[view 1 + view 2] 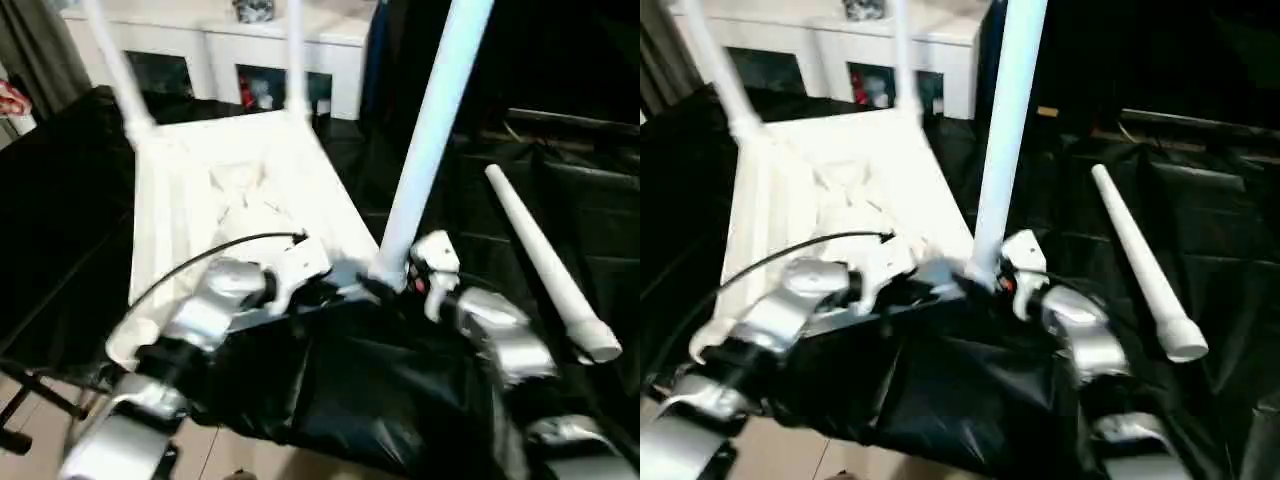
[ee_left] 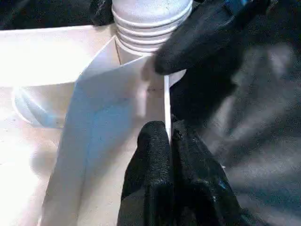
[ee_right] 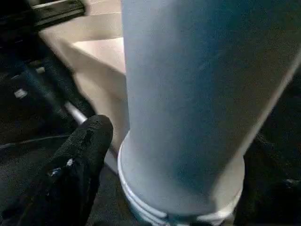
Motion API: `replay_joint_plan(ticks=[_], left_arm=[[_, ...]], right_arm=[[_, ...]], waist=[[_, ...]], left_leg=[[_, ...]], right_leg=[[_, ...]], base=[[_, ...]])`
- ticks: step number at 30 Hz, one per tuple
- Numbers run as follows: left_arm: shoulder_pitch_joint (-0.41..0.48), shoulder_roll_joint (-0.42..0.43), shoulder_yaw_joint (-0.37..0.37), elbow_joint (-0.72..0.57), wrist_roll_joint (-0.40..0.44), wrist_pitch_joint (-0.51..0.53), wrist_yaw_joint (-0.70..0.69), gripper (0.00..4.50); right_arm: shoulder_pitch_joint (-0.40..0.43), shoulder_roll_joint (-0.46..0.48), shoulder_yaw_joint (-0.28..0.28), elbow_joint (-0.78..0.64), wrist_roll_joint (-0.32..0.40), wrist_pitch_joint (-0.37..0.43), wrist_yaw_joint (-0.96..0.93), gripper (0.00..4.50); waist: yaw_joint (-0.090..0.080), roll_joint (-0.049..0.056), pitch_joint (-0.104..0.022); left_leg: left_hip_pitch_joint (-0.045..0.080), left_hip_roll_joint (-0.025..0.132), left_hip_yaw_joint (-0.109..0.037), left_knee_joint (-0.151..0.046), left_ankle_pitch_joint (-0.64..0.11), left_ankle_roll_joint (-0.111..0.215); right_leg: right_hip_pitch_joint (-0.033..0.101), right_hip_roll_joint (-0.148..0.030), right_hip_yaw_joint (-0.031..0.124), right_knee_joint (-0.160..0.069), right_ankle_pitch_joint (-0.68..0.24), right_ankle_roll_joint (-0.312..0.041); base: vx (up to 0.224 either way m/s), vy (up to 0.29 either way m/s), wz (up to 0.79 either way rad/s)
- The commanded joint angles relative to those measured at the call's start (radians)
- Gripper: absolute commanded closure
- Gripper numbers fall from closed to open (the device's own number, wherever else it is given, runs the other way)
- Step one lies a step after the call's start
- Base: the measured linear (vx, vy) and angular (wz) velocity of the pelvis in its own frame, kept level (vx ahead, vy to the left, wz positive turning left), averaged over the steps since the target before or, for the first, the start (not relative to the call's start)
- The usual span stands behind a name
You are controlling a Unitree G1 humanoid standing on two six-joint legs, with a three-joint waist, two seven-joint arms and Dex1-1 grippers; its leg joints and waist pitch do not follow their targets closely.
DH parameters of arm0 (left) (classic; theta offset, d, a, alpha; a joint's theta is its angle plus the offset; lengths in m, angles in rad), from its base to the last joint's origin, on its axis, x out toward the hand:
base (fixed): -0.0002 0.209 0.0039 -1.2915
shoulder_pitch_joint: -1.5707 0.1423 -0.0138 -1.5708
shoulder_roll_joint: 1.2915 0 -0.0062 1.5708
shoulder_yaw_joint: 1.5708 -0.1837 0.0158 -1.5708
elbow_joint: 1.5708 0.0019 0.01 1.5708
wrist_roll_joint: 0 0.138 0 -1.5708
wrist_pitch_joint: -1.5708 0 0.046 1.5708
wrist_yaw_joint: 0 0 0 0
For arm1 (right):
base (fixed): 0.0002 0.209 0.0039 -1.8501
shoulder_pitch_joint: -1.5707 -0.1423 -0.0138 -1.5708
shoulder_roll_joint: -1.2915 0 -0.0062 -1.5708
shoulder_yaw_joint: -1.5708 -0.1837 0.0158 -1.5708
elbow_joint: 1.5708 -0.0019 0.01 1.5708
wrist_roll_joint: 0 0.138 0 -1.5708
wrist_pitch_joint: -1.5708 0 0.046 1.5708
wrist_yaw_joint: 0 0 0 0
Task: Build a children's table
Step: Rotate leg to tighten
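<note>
My left jaws [image 2: 170, 141] are pinched tight on the thin side wall of the children's table top [image 1: 190, 215], right by its near corner socket, holding the upturned top steady on the black-draped bench [image 1: 560, 200]. My right jaws [image 3: 155, 155] stand spread around the base of the third leg [image 1: 432, 130], one black finger [image 3: 77, 162] beside it with a small gap, so I judge I am not clamping it at this instant. That leg rises from the near right corner socket, and in my left wrist view its ribbed thread [image 2: 150, 33] still shows above the socket, so I take it as started but not fully seated. Further out, two legs [image 1: 118, 65] stand in the far corners, one at the far left and the other [image 1: 296, 55] at the far right. The fourth leg [image 1: 545, 260] lies loose on the bench to my right, well apart from the top. By my reckoning I am past halfway: left are finishing this leg, fitting the last one at the near left corner, and turning the table upright. Behind stands a white cabinet [image 1: 340, 50].
</note>
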Motion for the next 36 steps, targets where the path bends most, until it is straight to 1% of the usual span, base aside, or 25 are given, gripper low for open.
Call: replay_joint_plan(ticks=[1,3,4,6,8,9,11,14,16,17,19,21,23,24,25,26,27,29,30,31,32,33,34,35,36], left_arm=[[0.005,0.011,-0.028,-0.024,-0.013,-0.031,-0.056,4.5],[0.007,0.035,-0.031,-0.023,-0.014,-0.041,-0.088,4.5],[0.01,0.048,-0.033,-0.025,-0.013,-0.049,-0.105,4.5],[0.018,0.075,-0.036,-0.033,-0.016,-0.055,-0.142,4.5],[0.023,0.09,-0.036,-0.04,-0.023,-0.06,-0.166,4.5],[0.026,0.097,-0.037,-0.043,-0.027,-0.06,-0.177,4.5],[0.028,0.107,-0.037,-0.044,-0.032,-0.064,-0.19,4.5],[0.026,0.106,-0.034,-0.038,-0.035,-0.067,-0.185,4.5],[0.025,0.1,-0.032,-0.035,-0.035,-0.068,-0.179,4.5],[0.026,0.094,-0.032,-0.034,-0.033,-0.069,-0.172,4.5],[0.028,0.082,-0.031,-0.035,-0.03,-0.07,-0.152,4.5],[0.031,0.06,-0.028,-0.04,-0.031,-0.054,-0.117,4.5],[0.03,0.052,-0.025,-0.04,-0.031,-0.045,-0.102,4.5],[0.027,0.04,-0.023,-0.036,-0.027,-0.034,-0.076,4.5],[0.019,0.018,-0.017,-0.027,-0.017,-0.012,-0.03,4.5],[0.017,0.011,-0.016,-0.025,-0.015,-0.006,-0.018,4.5],[0.006,-0.025,-0.004,-0.012,-0.01,0.023,0.042,4.5],[-0.005,-0.058,-0.001,-0.002,0.0,0.048,0.096,4.5],[-0.019,-0.097,-0.002,0.015,0.025,0.08,0.178,4.5],[-0.021,-0.102,-0.002,0.017,0.028,0.083,0.188,4.5],[-0.028,-0.126,0.001,0.026,0.035,0.104,0.232,4.5],[-0.033,-0.145,0.002,0.032,0.04,0.121,0.267,4.5],[-0.04,-0.17,0.005,0.04,0.045,0.14,0.31,4.5],[-0.044,-0.19,0.008,0.045,0.047,0.157,0.338,4.5],[-0.051,-0.22,0.007,0.058,0.057,0.167,0.384,4.5]], right_arm=[[0.023,-0.012,0.092,-0.084,0.013,0.013,0.157,0.7],[0.035,-0.034,0.112,-0.11,0.009,0.042,0.203,0.7],[0.042,-0.044,0.121,-0.123,0.008,0.048,0.219,0.7],[0.056,-0.057,0.136,-0.149,0.013,0.061,0.246,0.7],[0.063,-0.062,0.142,-0.165,0.018,0.07,0.257,0.7],[0.065,-0.064,0.144,-0.172,0.024,0.078,0.263,0.93],[0.072,-0.066,0.147,-0.187,0.032,0.09,0.272,0.93],[0.077,-0.064,0.148,-0.194,0.032,0.093,0.274,1.27],[0.081,-0.061,0.145,-0.201,0.03,0.096,0.266,1.34],[0.082,-0.057,0.142,-0.199,0.026,0.09,0.252,1.54],[0.078,-0.039,0.124,-0.181,0.023,0.082,0.212,1.63],[0.07,-0.004,0.089,-0.147,0.024,0.075,0.134,1.7],[0.068,0.007,0.08,-0.138,0.027,0.076,0.105,1.75],[0.063,0.023,0.07,-0.125,0.024,0.086,0.063,1.75],[0.057,0.048,0.057,-0.102,0.016,0.087,-0.005,1.76],[0.055,0.055,0.054,-0.096,0.015,0.084,-0.021,1.76],[0.045,0.094,0.033,-0.062,0.005,0.08,-0.112,1.76],[0.027,0.13,0.012,-0.021,-0.006,0.092,-0.211,1.77],[0.006,0.17,-0.008,0.026,-0.022,0.087,-0.32,1.77],[0.003,0.175,-0.01,0.031,-0.024,0.086,-0.333,1.77],[-0.009,0.196,-0.019,0.054,-0.034,0.088,-0.395,1.77],[-0.02,0.213,-0.027,0.075,-0.043,0.089,-0.447,1.77],[-0.033,0.231,-0.031,0.097,-0.054,0.098,-0.501,1.77],[-0.044,0.246,-0.032,0.114,-0.061,0.103,-0.537,1.77],[-0.055,0.268,-0.027,0.133,-0.071,0.104,-0.572,1.77]], waist=[[0.01,-0.006,-0.06],[0.014,-0.005,-0.06],[0.017,-0.006,-0.059],[0.023,-0.005,-0.057],[0.024,-0.006,-0.058],[0.025,-0.005,-0.057],[0.024,-0.005,-0.057],[0.027,-0.005,-0.059],[0.029,-0.005,-0.06],[0.031,-0.005,-0.06],[0.033,-0.006,-0.06],[0.033,-0.005,-0.057],[0.03,-0.006,-0.054],[0.028,-0.006,-0.054],[0.024,-0.006,-0.053],[0.019,-0.006,-0.052],[0.016,-0.005,-0.052],[0.004,-0.005,-0.053],[-0.002,-0.005,-0.055],[-0.005,-0.004,-0.054],[-0.013,-0.002,-0.054],[-0.01,-0.003,-0.054],[-0.011,0.003,-0.056],[-0.013,-0.002,-0.056],[-0.011,0.002,-0.058]], left_leg=[[-0.003,0.038,-0.007,-0.056,-0.142,0.094],[-0.002,0.039,-0.005,-0.055,-0.14,0.098],[-0.001,0.04,-0.005,-0.056,-0.144,0.096],[0.001,0.042,-0.006,-0.058,-0.156,0.084],[0.0,0.042,-0.006,-0.06,-0.165,0.075],[0.001,0.04,-0.007,-0.06,-0.166,0.07],[0.0,0.04,-0.006,-0.061,-0.166,0.067],[0.001,0.04,-0.006,-0.059,-0.155,0.064],[0.001,0.039,-0.006,-0.058,-0.148,0.064],[0.001,0.039,-0.006,-0.057,-0.142,0.065],[0.0,0.038,-0.005,-0.057,-0.144,0.065],[0.002,0.039,-0.006,-0.06,-0.165,0.055],[0.001,0.037,-0.009,-0.064,-0.196,0.038],[0.001,0.037,-0.01,-0.066,-0.196,0.034],[0.003,0.037,-0.01,-0.066,-0.203,0.029],[0.002,0.036,-0.011,-0.068,-0.207,0.023],[0.003,0.036,-0.012,-0.068,-0.208,0.019],[0.0,0.033,-0.013,-0.068,-0.209,0.012],[0.002,0.033,-0.012,-0.067,-0.2,0.012],[0.003,0.034,-0.011,-0.067,-0.2,0.009],[0.0,0.031,-0.013,-0.067,-0.2,0.006],[0.001,0.03,-0.013,-0.066,-0.199,0.009],[0.0,0.03,-0.011,-0.063,-0.19,0.011],[0.001,0.028,-0.01,-0.062,-0.183,0.016],[0.001,0.028,-0.01,-0.061,-0.176,0.022]], right_leg=[[0.06,-0.083,0.05,-0.072,-0.136,-0.211],[0.057,-0.083,0.05,-0.069,-0.125,-0.212],[0.056,-0.084,0.049,-0.071,-0.138,-0.21],[0.053,-0.086,0.051,-0.073,-0.167,-0.203],[0.053,-0.086,0.051,-0.073,-0.184,-0.198],[0.054,-0.086,0.051,-0.073,-0.191,-0.195],[0.053,-0.086,0.051,-0.075,-0.197,-0.192],[0.053,-0.085,0.051,-0.073,-0.178,-0.194],[0.053,-0.085,0.052,-0.071,-0.164,-0.195],[0.053,-0.084,0.051,-0.07,-0.153,-0.198],[0.054,-0.085,0.052,-0.071,-0.156,-0.196],[0.051,-0.087,0.051,-0.076,-0.206,-0.187],[0.052,-0.091,0.051,-0.084,-0.29,-0.164],[0.052,-0.09,0.051,-0.086,-0.302,-0.157],[0.049,-0.09,0.052,-0.088,-0.317,-0.152],[0.05,-0.09,0.052,-0.09,-0.328,-0.149],[0.05,-0.09,0.052,-0.089,-0.33,-0.149],[0.051,-0.09,0.051,-0.09,-0.333,-0.15],[0.05,-0.088,0.052,-0.088,-0.315,-0.154],[0.046,-0.087,0.053,-0.088,-0.305,-0.158],[0.051,-0.086,0.052,-0.088,-0.297,-0.164],[0.053,-0.087,0.05,-0.09,-0.301,-0.161],[0.051,-0.088,0.053,-0.088,-0.284,-0.165],[0.052,-0.085,0.052,-0.088,-0.268,-0.166],[0.053,-0.085,0.052,-0.087,-0.254,-0.169]], base=[[0.0,0.0,0.0],[0.0,0.0,0.0],[0.0,0.0,0.0],[0.0,0.0,0.0],[0.0,0.0,0.0],[0.0,0.0,0.0],[0.0,0.0,0.0],[0.0,0.0,0.0],[0.0,0.0,0.0],[0.0,0.0,0.0],[0.0,0.0,0.0],[0.0,0.0,0.0],[0.0,0.0,0.0],[0.0,0.0,0.0],[0.0,0.0,0.0],[0.0,0.0,0.0],[0.0,0.0,0.0],[0.0,0.0,0.0],[0.0,0.0,0.0],[0.0,0.0,0.0],[0.0,0.0,0.0],[0.0,0.0,0.0],[0.0,0.0,0.0],[0.0,0.0,0.0],[0.0,0.0,0.0]])
